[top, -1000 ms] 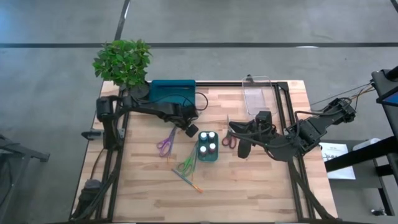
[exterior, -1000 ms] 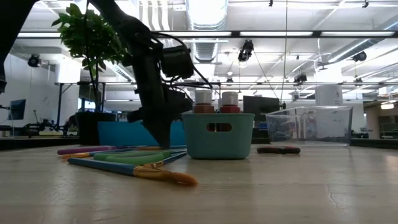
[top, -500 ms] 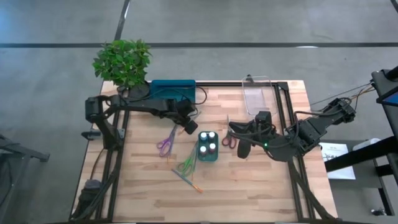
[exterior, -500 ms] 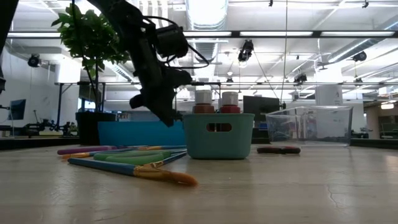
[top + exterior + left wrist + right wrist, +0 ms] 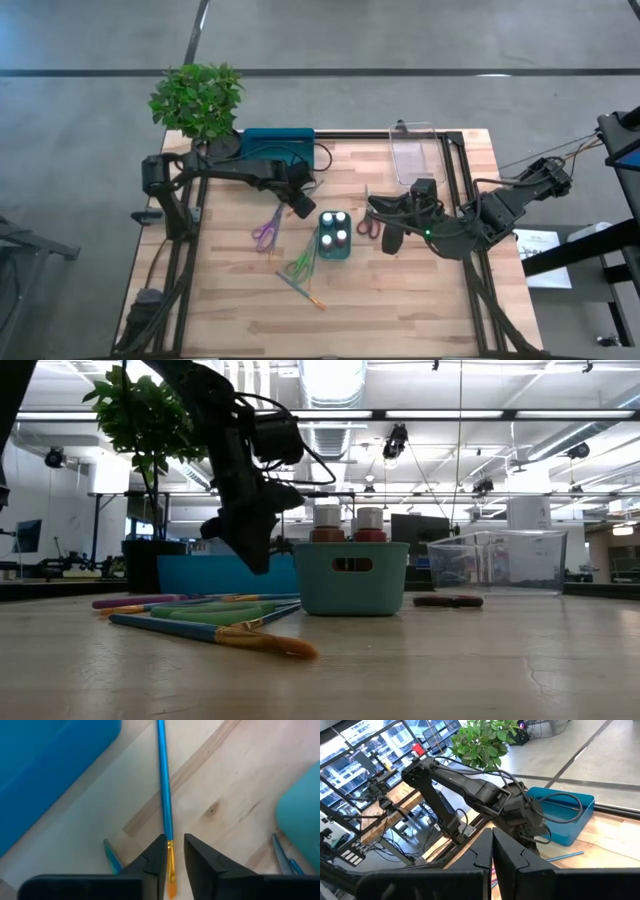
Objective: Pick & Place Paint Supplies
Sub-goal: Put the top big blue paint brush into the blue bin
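Left hand lining up over a loose blue brush beside the small teal tray.

The left hand (image 5: 303, 207) hangs just above the counter (image 5: 400, 300), between the big blue bin (image 5: 277, 146) and the teal tray (image 5: 335, 240) that already carries the four paint pots (image 5: 334, 228). Its fingers (image 5: 156, 857) are parted a little and grasping nothing; the blue brush (image 5: 163, 795) lies flat on the wood and runs straight into the gap between them, its orange end right at the tips. My guess is this is the reach for that brush: the hand needs to drop and clench on the thin shaft. The purple scissors (image 5: 267, 230), the green scissors (image 5: 300, 263) and another brush (image 5: 303, 291) lie nearby. The right hand (image 5: 372, 212), clenched and empty, waits beside the red scissors (image 5: 364, 226).
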### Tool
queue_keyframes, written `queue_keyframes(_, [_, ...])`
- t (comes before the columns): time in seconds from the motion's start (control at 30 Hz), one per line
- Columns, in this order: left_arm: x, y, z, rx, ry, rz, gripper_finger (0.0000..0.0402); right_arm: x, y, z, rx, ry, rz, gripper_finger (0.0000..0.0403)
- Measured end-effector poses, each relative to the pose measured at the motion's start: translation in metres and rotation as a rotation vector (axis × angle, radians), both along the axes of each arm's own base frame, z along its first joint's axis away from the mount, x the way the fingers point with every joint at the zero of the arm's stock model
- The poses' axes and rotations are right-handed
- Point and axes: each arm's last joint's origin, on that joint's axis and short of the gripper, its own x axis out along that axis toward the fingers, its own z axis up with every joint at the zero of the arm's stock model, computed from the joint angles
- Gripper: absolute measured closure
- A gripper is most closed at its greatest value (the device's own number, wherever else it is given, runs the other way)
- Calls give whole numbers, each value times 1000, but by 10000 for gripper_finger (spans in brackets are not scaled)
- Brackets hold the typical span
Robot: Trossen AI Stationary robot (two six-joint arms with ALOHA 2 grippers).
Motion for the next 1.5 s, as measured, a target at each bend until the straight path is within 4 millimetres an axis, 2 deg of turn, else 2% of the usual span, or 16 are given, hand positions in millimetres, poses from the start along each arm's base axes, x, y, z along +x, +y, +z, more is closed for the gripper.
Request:
queue_keyframes(0.17, [0, 1, -3, 0, 13, 3, 318, 0, 0, 0, 0, 0, 0, 394])
queue_keyframes(0.5, [3, 2, -23, -18, 74, -11, 316, 0, 0, 0, 0, -2, -2, 394])
queue_keyframes(1.5, [3, -1, -26, -10, 84, -68, 316, 0, 0, 0, -7, 7, -1, 394])
